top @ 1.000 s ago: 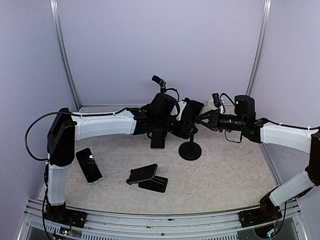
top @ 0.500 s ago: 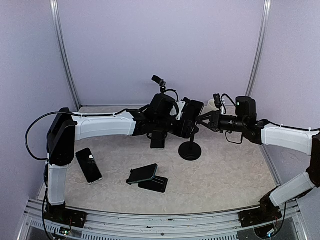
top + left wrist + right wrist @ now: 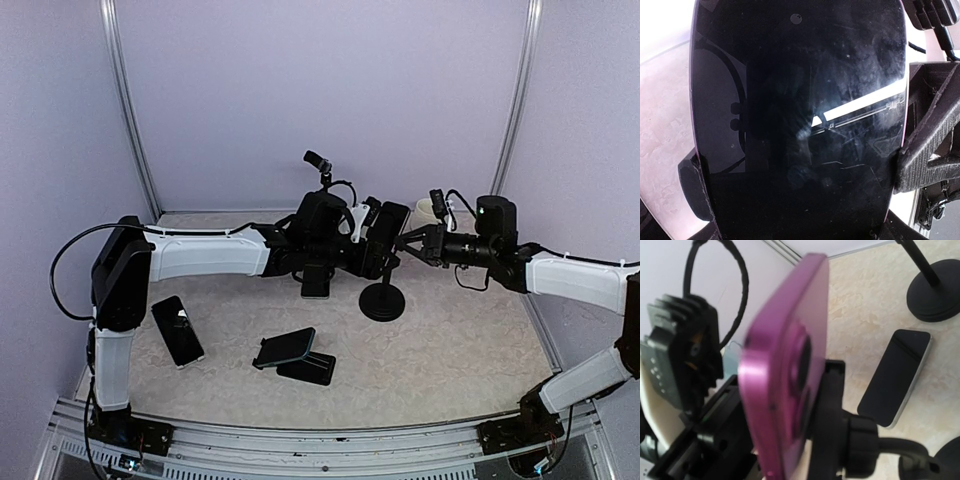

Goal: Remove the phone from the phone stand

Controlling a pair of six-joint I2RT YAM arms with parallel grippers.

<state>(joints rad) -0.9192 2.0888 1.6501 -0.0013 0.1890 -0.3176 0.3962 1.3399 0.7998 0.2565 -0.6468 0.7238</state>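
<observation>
One purple phone [image 3: 388, 226] upright in the cradle of the phone stand [image 3: 382, 299], in the middle of the desk [image 3: 460, 350], left tool [image 3: 372, 248] clenched on its side edges, right tool [image 3: 406, 244] close behind its back, whether released or clenched cannot be told.

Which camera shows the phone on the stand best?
Right wrist: the phone shows its purple back and edge against the black stand. Left wrist has only its dark screen filling the frame, with the left gripper at its edges. The top view shows it small and dark.
</observation>
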